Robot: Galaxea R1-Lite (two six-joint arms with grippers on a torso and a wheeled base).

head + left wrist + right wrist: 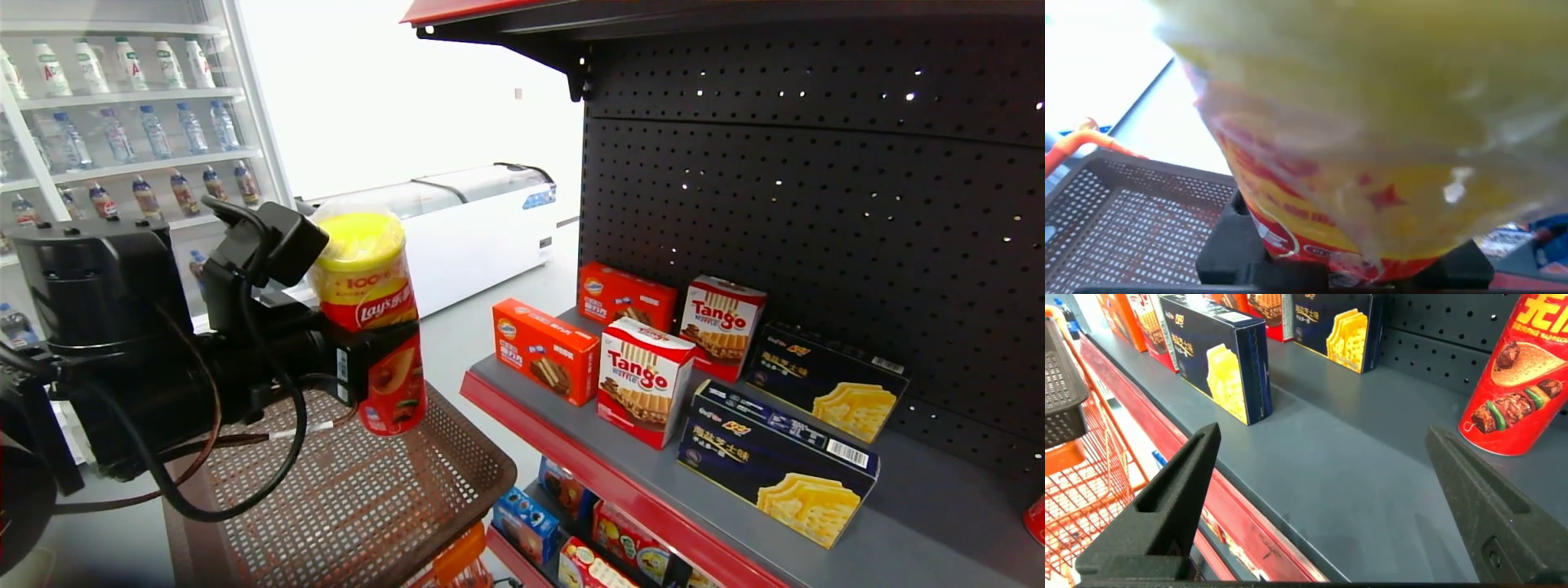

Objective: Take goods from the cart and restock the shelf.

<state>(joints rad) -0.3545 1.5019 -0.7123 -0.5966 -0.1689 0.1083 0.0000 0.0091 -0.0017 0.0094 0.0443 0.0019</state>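
A tall chips can (369, 304) with a yellow lid and red body hangs upright above the brown mesh cart basket (359, 506), with my left gripper (382, 361) shut on its lower half. In the left wrist view the can (1372, 122) looms close, with the black fingers (1231, 249) on either side of it. My right gripper (1323, 514) stands open with nothing between its fingers, low over a bare stretch of the grey shelf (1355, 457). A red snack can (1515, 384) stands on the shelf just beyond it.
The shelf (922, 506) carries orange boxes (545, 349), two white-and-red wafer boxes (645, 380) and dark blue boxes (780, 465); lower shelves hold more packs. Bare shelf lies between the blue boxes and the red can (1037, 518). A chest freezer (473, 229) and drinks fridge stand behind.
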